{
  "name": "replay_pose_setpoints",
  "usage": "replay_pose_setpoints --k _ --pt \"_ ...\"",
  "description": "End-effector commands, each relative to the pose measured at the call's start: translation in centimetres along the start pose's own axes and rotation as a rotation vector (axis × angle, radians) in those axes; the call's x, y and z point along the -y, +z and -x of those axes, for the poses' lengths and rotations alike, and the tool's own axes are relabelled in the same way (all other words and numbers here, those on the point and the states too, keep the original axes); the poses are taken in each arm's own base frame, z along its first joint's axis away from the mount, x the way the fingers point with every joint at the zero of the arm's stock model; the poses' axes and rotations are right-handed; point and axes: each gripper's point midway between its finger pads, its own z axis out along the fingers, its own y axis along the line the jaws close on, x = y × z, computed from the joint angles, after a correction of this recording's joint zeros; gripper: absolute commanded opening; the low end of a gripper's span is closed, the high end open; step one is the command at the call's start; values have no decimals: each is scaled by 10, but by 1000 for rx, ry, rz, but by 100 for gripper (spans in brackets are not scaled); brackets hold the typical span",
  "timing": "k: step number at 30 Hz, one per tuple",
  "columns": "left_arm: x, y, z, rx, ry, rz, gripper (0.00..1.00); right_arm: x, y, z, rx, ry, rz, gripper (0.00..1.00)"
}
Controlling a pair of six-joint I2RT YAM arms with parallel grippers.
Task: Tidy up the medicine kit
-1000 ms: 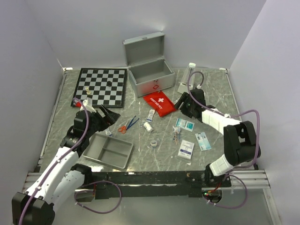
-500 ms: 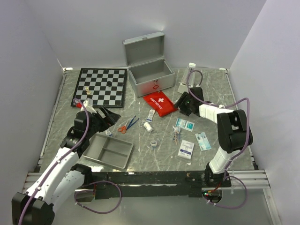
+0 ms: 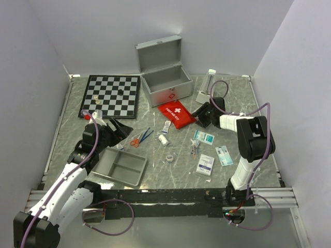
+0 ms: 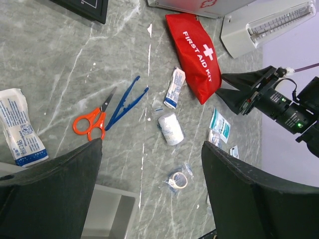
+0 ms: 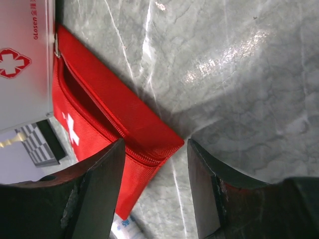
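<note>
Task looks barely begun. The medicine kit [image 3: 164, 82] sits at the back of the tabletop [image 3: 232, 93] beside the chessboard [image 3: 111, 95], with its lid up, and I can make out nothing inside it from above. The supplies lie loose in front of it: the red pouch [image 3: 177, 113] just before the kit, orange scissors [image 3: 135, 140], blue tweezers [image 3: 146, 135], a gauze roll [image 3: 163, 139], a small tube [image 3: 166, 127], a bagged tape roll [image 3: 169, 157] and several flat packets [image 3: 205, 164] over to the right. The grey tray [image 3: 111, 163] near the left arm shows no items in it. So by my read everything is left to sort and pack. The right end effector [image 3: 200, 114] is low at the pouch's right corner. On the right wrist view its jaws are apart, the corner of the pouch [image 5: 109, 124] lies between them, and nothing is gripped. The left end effector [image 3: 116, 127] hovers near the scissors with its jaws spread wide, holding nothing. Readable text: "FIRST AID" with a white cross on the pouch [image 4: 195, 55], and "GLOSEN" plus a red cross outline on the kit's front [image 5: 25, 59]. Print on the packets and the tube is too small to read.
</note>
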Motion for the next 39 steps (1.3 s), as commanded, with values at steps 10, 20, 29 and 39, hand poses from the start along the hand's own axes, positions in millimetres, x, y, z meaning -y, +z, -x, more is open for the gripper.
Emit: replay_pose_setpoints --k 10,20,29,39 --pt "4 -2 7 38 -16 -11 85 4 17 -1 -28 82 18 41" --pt "5 -2 6 36 -25 -19 85 -4 2 5 11 4 64 4" --pt "9 -7 10 47 -19 -24 85 -27 -67 15 170 -137 133 0" --pt "19 -9 22 76 -1 -41 85 -68 -150 -11 246 -417 188 0"
